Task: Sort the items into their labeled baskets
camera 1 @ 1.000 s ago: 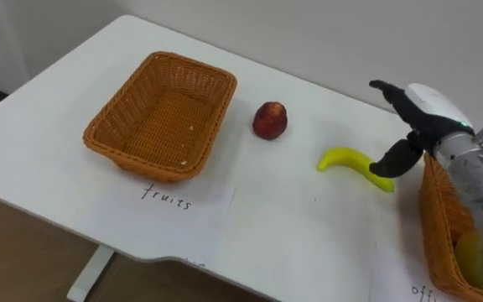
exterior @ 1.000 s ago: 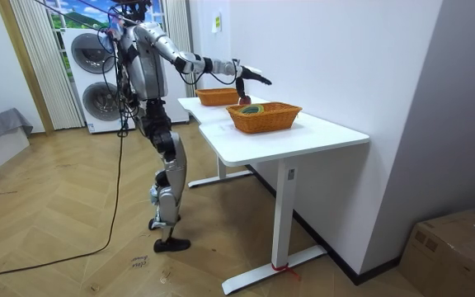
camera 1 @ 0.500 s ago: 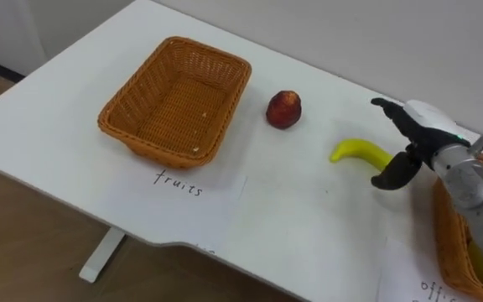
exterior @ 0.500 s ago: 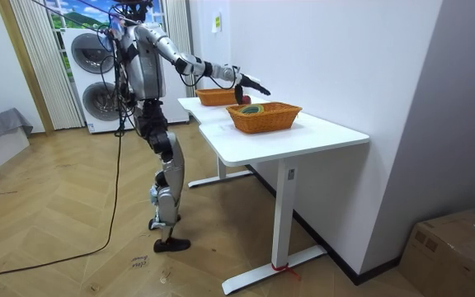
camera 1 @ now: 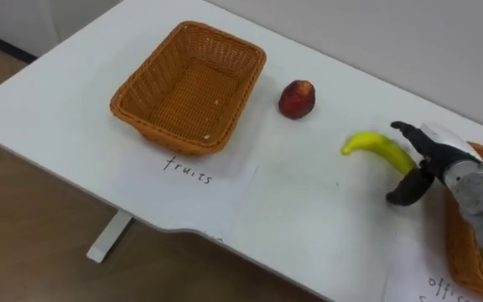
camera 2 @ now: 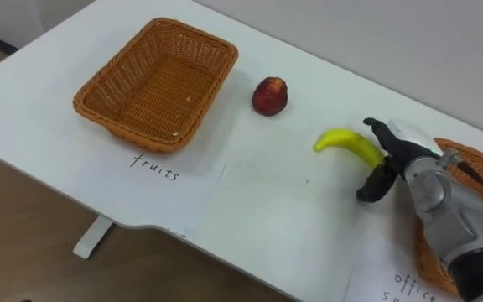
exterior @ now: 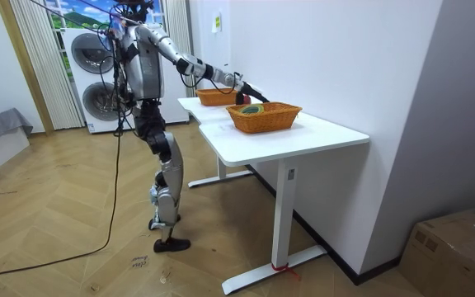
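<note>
Yellow and curved, the banana [camera 1: 377, 147] lies flat on the white table [camera 1: 309, 218] at the right of centre in the left eye view, not yet in any basket. Its right end runs into the open span of the right hand [camera 1: 434, 158], which enters from the right edge. The dark fingers [camera 1: 405, 130] are spread and reach over the top of the fruit, while the thumb [camera 1: 402, 195] hangs apart below it, tip near the tabletop. Nothing is pinched yet; whether any finger already touches the peel cannot be told.

A second ago this hand hovered higher, above and to the right of the banana. It has since dropped and now brackets the fruit's end. The room view agrees, with the arm now sloping down to the table where it was held level. The eye views have also shifted as a whole, which is the camera's own motion; the fruit has not been moved.

The grasp therefore looks about to begin, and closing fingers and thumb seems the next need.

Up and to the left sits a red apple [camera 1: 297, 99], well apart. Further left is the empty wicker basket [camera 1: 162, 134], with a lettered paper sheet [camera 1: 199, 172] in front of it. A second wicker basket [camera 1: 458, 252] shows at the lower right edge, beside the forearm.
</note>
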